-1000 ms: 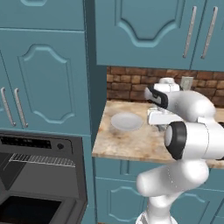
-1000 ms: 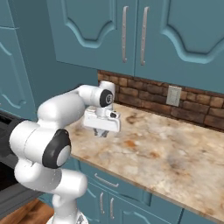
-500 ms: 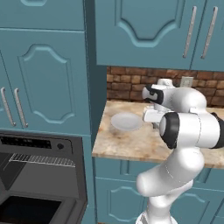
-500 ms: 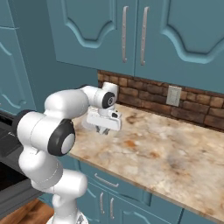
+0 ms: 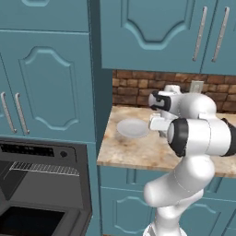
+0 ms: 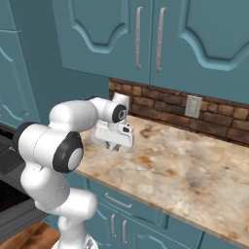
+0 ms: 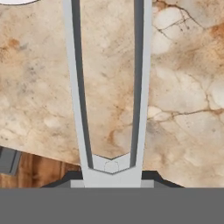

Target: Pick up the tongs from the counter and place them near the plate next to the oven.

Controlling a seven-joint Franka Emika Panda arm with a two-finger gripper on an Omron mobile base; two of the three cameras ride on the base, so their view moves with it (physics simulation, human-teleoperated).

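Note:
Slim silver-grey tongs (image 7: 76,87) are clamped at their joined end in my gripper (image 7: 111,177), which is shut on them. Their two arms run up the hand view over the beige marbled counter (image 7: 39,87). A sliver of the pale plate (image 7: 17,1) shows at that view's top left, just past the arm tips. In the left base view my gripper (image 5: 158,132) hangs low over the counter (image 5: 129,152), right beside the plate (image 5: 132,127). The black oven (image 5: 37,184) stands open at the lower left. From the right base view, the gripper (image 6: 115,145) points down near the counter's left end.
A brick backsplash (image 6: 160,104) with a wall outlet (image 6: 192,106) runs behind the counter. Teal upper cabinets (image 5: 156,32) hang above it, and a tall teal cabinet (image 5: 50,83) stands between the counter and the oven. To the right, the counter (image 6: 194,170) stretches on.
The hand has shifted a little left toward the plate with the tongs still held, and the arm's elbow has risen a little.

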